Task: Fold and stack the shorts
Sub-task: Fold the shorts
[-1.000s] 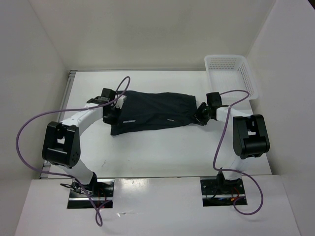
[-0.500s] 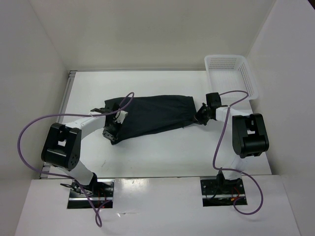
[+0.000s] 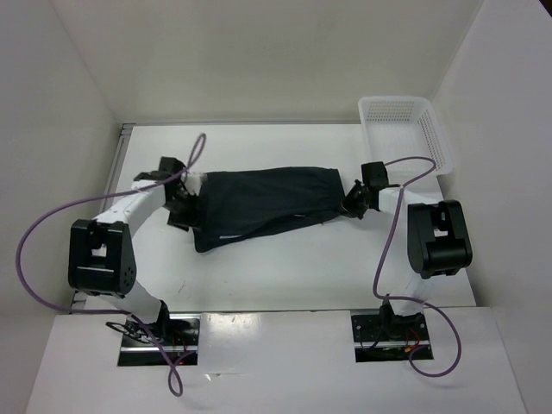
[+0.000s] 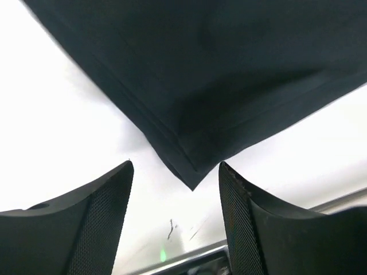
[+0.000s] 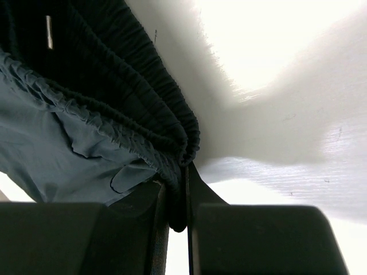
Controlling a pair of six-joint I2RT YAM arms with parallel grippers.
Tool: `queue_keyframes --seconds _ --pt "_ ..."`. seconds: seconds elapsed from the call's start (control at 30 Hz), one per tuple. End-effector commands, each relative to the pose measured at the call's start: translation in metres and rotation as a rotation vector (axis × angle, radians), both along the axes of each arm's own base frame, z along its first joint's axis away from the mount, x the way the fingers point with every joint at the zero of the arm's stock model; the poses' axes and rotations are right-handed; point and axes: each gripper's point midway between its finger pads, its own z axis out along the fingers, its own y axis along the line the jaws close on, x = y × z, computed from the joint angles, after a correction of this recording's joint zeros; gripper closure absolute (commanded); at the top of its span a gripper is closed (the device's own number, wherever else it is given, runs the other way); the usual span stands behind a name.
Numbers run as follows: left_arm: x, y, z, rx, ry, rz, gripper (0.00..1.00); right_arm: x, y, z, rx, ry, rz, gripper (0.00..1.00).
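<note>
Our left gripper (image 4: 175,172) stands wide, just off the hem corner of the dark navy soft-fabric shorts (image 3: 263,203) lying mid-table. Our right gripper (image 5: 176,197) pinches the waistband, probably to anchor it. Beyond sits the white plastic mesh basket (image 3: 405,116). A second ago the left gripper was at the hem; now it has drawn back.

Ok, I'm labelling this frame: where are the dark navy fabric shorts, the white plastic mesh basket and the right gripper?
dark navy fabric shorts (image 3: 263,203): top view, middle of the cloth.
white plastic mesh basket (image 3: 401,129): top view, bare mesh floor.
right gripper (image 3: 347,208): top view, fingertips at the waistband.
</note>
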Motion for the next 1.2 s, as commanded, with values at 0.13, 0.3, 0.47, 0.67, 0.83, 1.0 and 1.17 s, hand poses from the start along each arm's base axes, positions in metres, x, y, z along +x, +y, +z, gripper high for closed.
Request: queue_keyframes --seconds 0.13,0.3,0.47,0.67,0.83,1.0,1.17 --pt "0.05 -0.004 0.037 -0.26 -0.05 0.071 0.29 0.022 -0.015 0.039 -0.083 -0.136 -0.005 1.0" --pt "0.092 0.008 0.013 -0.196 -0.119 0.081 0.31 0.023 -0.013 0.048 -0.095 -0.158 0.007 1.0" --pt "0.123 0.025 -0.009 -0.105 -0.14 0.107 0.29 0.021 -0.009 0.045 -0.095 -0.149 0.018 1.0" --pt "0.129 0.041 -0.018 -0.017 -0.145 0.133 0.24 0.014 0.001 0.029 -0.063 -0.098 0.044 0.47" --pt "0.122 0.047 -0.037 0.021 -0.097 0.144 0.24 0.011 0.001 0.016 -0.061 -0.069 0.038 0.28" --pt "0.118 0.043 -0.051 0.005 -0.05 0.139 0.24 0.02 0.001 0.004 -0.068 -0.044 0.025 0.31" --pt "0.115 0.04 -0.063 0.006 -0.019 0.129 0.29 0.017 -0.005 -0.008 -0.116 -0.015 0.007 0.31"
